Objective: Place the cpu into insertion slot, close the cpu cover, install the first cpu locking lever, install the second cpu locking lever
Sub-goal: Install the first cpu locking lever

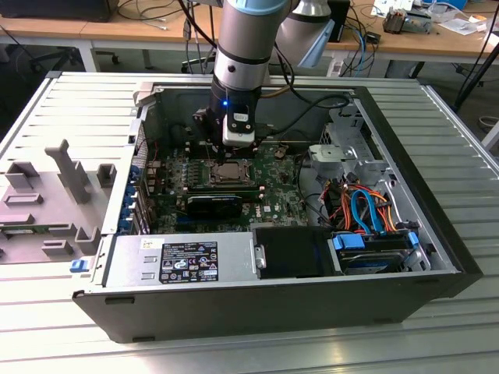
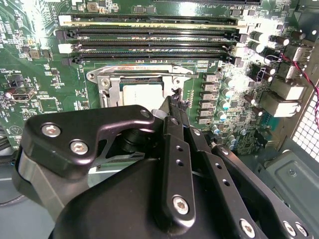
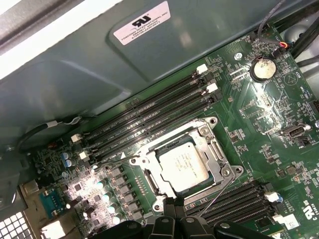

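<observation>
The cpu (image 3: 183, 164) lies flat in the insertion slot (image 3: 151, 183), its silver-grey top showing through the window of the cpu cover (image 3: 213, 145), which lies down around it. One thin wire lever (image 3: 220, 191) runs from the socket corner toward my fingertips; another wire lever (image 3: 117, 160) lies off the opposite side. Whether either is latched I cannot tell. My gripper (image 3: 175, 211) is shut with nothing in it, hovering just beside the socket's edge. In the second wrist view its tip (image 2: 173, 104) sits beside the cpu (image 2: 142, 92). In the exterior view the gripper (image 1: 234, 149) hangs over the socket (image 1: 231, 173).
Long black memory slots (image 3: 149, 117) flank the socket on the green motherboard (image 3: 279, 164). A coin battery (image 3: 262, 68) sits nearby. The case holds a power supply (image 1: 183, 261), orange and blue cables (image 1: 362, 206) and a drive bay (image 1: 374, 245). A grey fixture (image 1: 47, 202) lies outside, at the exterior view's left.
</observation>
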You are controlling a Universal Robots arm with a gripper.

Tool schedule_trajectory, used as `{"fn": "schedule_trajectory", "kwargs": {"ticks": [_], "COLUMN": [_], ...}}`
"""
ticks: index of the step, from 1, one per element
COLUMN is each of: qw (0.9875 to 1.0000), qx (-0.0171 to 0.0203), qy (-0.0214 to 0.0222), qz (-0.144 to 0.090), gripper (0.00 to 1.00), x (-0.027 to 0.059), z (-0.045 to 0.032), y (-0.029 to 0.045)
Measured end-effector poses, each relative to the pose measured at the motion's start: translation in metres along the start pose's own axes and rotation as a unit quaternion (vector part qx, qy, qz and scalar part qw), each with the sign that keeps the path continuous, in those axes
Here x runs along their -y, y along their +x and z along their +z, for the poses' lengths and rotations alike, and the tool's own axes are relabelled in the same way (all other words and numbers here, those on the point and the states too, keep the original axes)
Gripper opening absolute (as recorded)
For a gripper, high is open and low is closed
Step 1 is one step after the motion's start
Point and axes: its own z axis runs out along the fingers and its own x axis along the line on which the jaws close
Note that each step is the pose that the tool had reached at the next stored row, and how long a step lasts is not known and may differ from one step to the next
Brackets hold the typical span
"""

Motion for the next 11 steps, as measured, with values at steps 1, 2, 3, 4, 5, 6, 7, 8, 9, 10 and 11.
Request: {"fn": "schedule_trajectory", "kwargs": {"ticks": [1, 2, 3, 4, 5, 6, 7, 8, 9, 10, 11], "qw": [1.0, 1.0, 1.0, 1.0, 1.0, 1.0, 1.0, 1.0, 1.0, 1.0, 1.0], "qx": [0.0, 0.0, 0.0, 0.0, 0.0001, 0.0, 0.0, 0.0, 0.0001, 0.0001, 0.0001], "qy": [0.0, 0.0, 0.0001, 0.0001, 0.0001, 0.0002, 0.0002, 0.0002, 0.0002, 0.0003, 0.0003], "qz": [0.0, 0.0, -0.001, -0.001, -0.001, -0.001, -0.001, -0.001, -0.002, -0.002, -0.003], "gripper": [0.11, 0.11, 0.11, 0.11, 0.11, 0.11, 0.11, 0.11, 0.11, 0.11, 0.11], "x": [0.0, 0.0, 0.0, 0.0, 0.0, 0.0, 0.0, 0.0, 0.0, 0.0, 0.0], "z": [0.0, 0.0, 0.0, 0.0, 0.0, 0.0, 0.0, 0.0, 0.0, 0.0, 0.0], "y": [0.0, 0.0, 0.0, 0.0, 0.0, 0.0, 0.0, 0.0, 0.0, 0.0, 0.0]}}
